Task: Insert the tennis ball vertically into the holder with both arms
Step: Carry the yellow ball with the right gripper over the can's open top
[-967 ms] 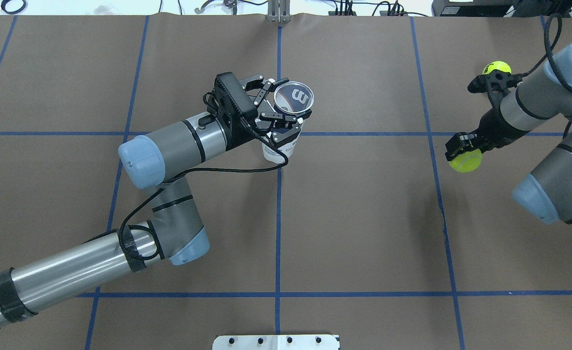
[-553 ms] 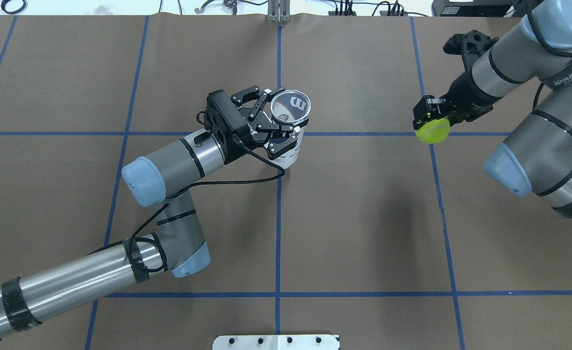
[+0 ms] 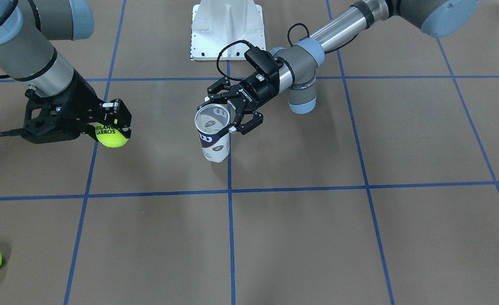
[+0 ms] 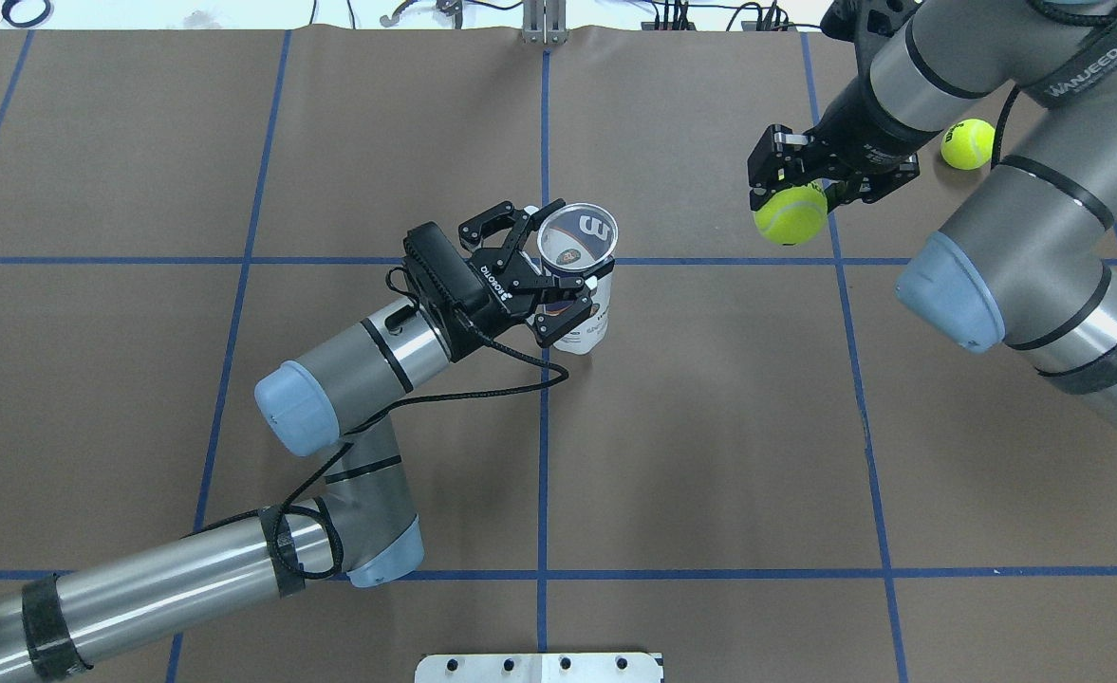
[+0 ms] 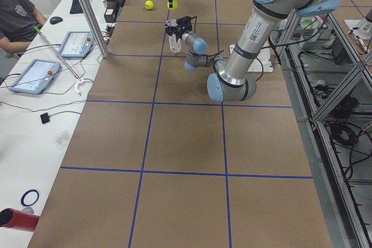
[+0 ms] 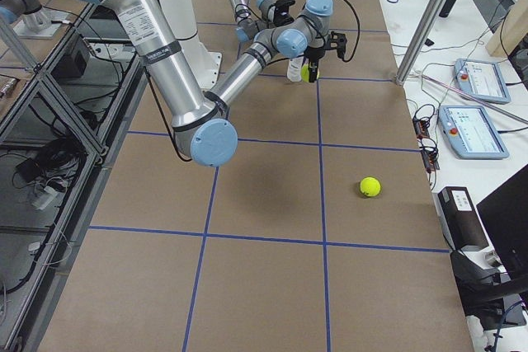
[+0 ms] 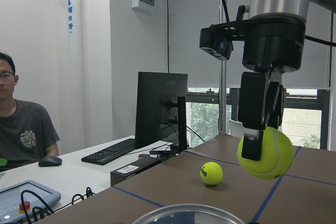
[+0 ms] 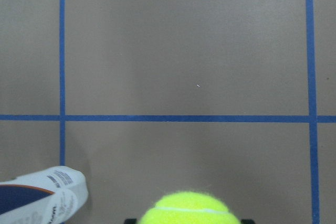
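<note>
My left tool (image 4: 558,285) is clamped on the holder (image 4: 591,327), which stands upright with its mouth open. My right tool (image 4: 793,194) grips a tennis ball (image 4: 791,218) above the bench (image 4: 710,427), well apart from the holder and to its right.

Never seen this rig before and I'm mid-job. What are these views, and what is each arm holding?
A robot's left arm and right arm work at a brown table taped in blue. One camera looks down from behind the robot, one faces it, two watch from the table's ends, one rides on each wrist. The left gripper clasps the holder, a clear ball can, mouth up. The right gripper holds a tennis ball in the air, off to one side of the can. A second ball lies on the table.
</note>
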Available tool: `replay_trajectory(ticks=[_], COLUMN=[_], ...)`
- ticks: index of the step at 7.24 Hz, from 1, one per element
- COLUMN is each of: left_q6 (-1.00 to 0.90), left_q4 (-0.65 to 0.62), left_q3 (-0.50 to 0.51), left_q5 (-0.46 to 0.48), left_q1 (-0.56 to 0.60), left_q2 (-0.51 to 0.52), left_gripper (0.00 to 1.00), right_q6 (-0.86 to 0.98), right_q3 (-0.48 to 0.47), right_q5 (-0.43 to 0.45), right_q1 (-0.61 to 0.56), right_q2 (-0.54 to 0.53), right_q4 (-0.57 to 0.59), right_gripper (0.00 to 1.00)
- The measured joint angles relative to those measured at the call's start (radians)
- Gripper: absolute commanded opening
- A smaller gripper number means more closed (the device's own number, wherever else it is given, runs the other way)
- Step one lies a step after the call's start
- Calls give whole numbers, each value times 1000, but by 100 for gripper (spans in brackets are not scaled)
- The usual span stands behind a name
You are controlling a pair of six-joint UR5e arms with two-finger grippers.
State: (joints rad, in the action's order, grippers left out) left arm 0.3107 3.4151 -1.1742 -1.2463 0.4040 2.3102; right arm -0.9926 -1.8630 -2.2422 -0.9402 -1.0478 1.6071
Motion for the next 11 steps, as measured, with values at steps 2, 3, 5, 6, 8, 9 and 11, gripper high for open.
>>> replay_trajectory(ticks=[2,3,5,6,8,9,11], left_q6=[-9,-14,-28,-30,-35,-43,-54], left_q4=[49,61,76,75,72,71,71], left_q3=[20,21,23,24,28,29,30], left_q5=[39,44,49,49,50,50,50], left_q1=[-12,-10,-10,-12,-13,-13,-13], left_q2=[-1,-9,-30,-31,-32,-32,-32], left_gripper=[79,79,80,82,84,85,88], right_q6=[-36,-40,-46,-58,-82,-84,-86], right_q3=[-1,-1,-3,-4,-13,-18,-27], right_q5=[0,0,1,1,4,5,7], right_q1=[1,2,1,2,2,2,3], right_q2=[33,40,52,62,76,78,79], right_q4=[3,3,4,3,2,2,2], right_gripper=[0,0,0,0,0,0,0])
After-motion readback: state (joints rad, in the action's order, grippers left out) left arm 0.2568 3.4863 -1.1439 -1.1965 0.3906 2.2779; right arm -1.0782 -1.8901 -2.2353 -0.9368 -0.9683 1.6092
